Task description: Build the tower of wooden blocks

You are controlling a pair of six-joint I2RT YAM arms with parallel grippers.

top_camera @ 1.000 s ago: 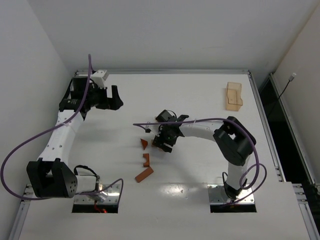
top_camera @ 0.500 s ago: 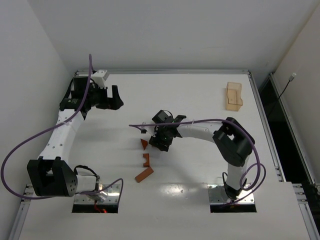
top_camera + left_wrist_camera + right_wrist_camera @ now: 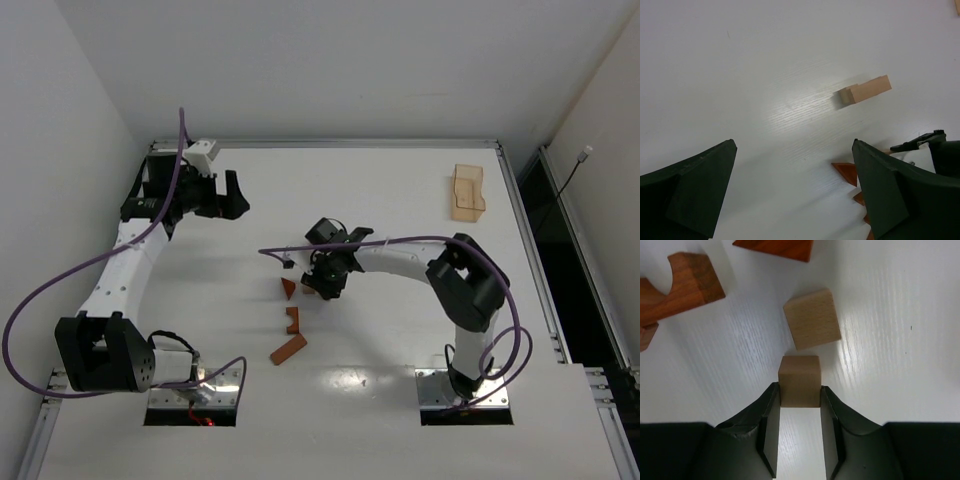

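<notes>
- Top view: your right gripper (image 3: pixel 325 283) is low over the table (image 3: pixel 400 180) at mid-field, just right of the red triangle (image 3: pixel 288 288). The notched red block (image 3: pixel 293 320) and the red bar (image 3: pixel 288 350) lie nearer the bases. Your left gripper (image 3: pixel 235 195) hangs well apart at the far left, so the right arm is clearly the nearer one. The tray (image 3: pixel 467 192) sits far right. As I read it, no wood block tower stands yet and the wood blocks lie singly.
- Left wrist view: the left gripper's fingers (image 3: pixel 690 190) are spread wide with nothing between them. A tan bar (image 3: pixel 865 91) lies flat ahead, its long axis running left to right and rising slightly to the right.
- Right wrist view: the right gripper is pinching 1 held tan block (image 3: pixel 799 372) squarely between both fingers. A loose tan cube (image 3: pixel 812 318) lies straight ahead, a touch to the right and turned a little off square. I cannot tell whether the 2 touch or a thin gap remains, nor whether this cube is the tan bar.
- My judgement: to stack them, lift, go forward and slightly right, and twist to match the cube's edges.
- No brand, label or writing can be read in any of the 3 views.
</notes>
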